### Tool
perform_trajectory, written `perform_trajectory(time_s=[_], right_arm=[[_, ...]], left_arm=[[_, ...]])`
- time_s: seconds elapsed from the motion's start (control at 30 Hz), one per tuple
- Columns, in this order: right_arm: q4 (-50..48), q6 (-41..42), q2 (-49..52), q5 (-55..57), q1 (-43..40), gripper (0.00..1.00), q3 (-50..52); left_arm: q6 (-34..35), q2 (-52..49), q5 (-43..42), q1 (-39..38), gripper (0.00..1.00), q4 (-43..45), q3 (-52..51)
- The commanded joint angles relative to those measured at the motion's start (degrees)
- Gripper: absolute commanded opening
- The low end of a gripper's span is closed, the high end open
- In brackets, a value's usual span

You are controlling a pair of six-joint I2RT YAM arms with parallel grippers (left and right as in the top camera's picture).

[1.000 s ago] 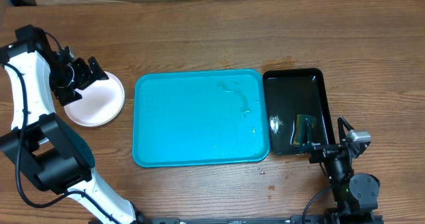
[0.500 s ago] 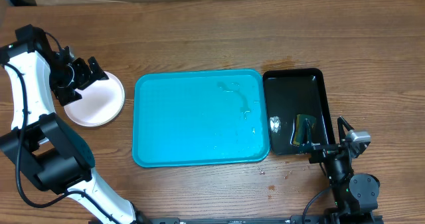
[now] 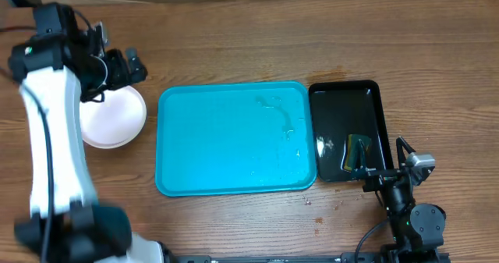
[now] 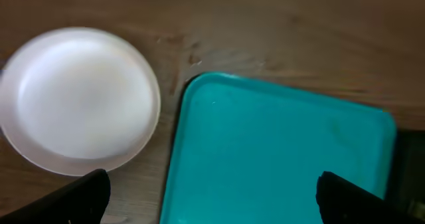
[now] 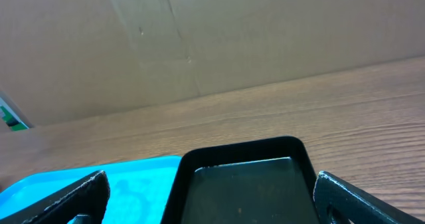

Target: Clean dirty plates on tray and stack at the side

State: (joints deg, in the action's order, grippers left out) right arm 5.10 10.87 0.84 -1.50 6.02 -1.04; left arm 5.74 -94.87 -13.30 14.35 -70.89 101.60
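Wooden table, white plate at left, turquoise tray mid-table, black tray just right of it

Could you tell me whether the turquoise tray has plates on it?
Empty: the turquoise rectangular plastic tray shows only faint streaks, nothing resting on it.

On the counter, centred: tray. Left of it, near but apart: plates. Just beside its right edge, far edges about level: narrow tray. In that one's near half: small item.

A black tray on the wooden table holds a small greenish object.
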Motion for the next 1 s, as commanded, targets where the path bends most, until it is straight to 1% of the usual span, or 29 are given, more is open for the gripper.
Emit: perform_trajectory(time_s=[0.0, 0.17, 0.33, 0.4, 0.5, 0.67, 0.8, 0.9, 0.97], right_arm=[[-0.4, -0.3, -0.7, -0.3, -0.2, 1.0, 0.6], [-0.4, -0.3, -0.7, -0.3, -0.2, 1.0, 0.6], [-0.4, -0.3, -0.7, -0.3, -0.2, 1.0, 0.6], [-0.4, -0.3, -0.7, -0.3, -0.2, 1.0, 0.6], [-0.4, -0.3, -0.7, -0.3, -0.2, 1.0, 0.6], [-0.4, -0.3, -0.7, -0.3, -0.2, 1.0, 0.6], [-0.4, -0.3, -0.7, -0.3, -0.2, 1.0, 0.6], [-0.4, -0.3, -0.7, -0.3, -0.2, 1.0, 0.6], [-0.4, -0.2, -0.7, -0.3, -0.2, 1.0, 0.6]], left_arm=[[-0.8, 11.0, 0.2, -0.6, 1.0, -0.2, 0.3], [-0.9, 24.1, 0.2, -3.7, 1.0, -0.2, 0.3], [-1.2, 35.6, 0.4, -11.5, 1.0, -0.3, 0.2], [-3.7, 40.0, 4.0, -13.8, 1.0, -0.3, -0.6], [-3.8, 46.4, 4.7, -14.6, 1.0, -0.4, -3.7], [-3.8, 58.7, 4.7, -14.6, 1.0, -1.4, -14.6], [-3.8, 68.8, 4.7, -14.5, 1.0, -0.7, -25.9], [-3.6, 76.3, 4.4, -14.5, 1.0, 4.4, -35.4], [-2.1, 81.0, 3.6, -14.3, 1.0, 12.0, -42.1]])
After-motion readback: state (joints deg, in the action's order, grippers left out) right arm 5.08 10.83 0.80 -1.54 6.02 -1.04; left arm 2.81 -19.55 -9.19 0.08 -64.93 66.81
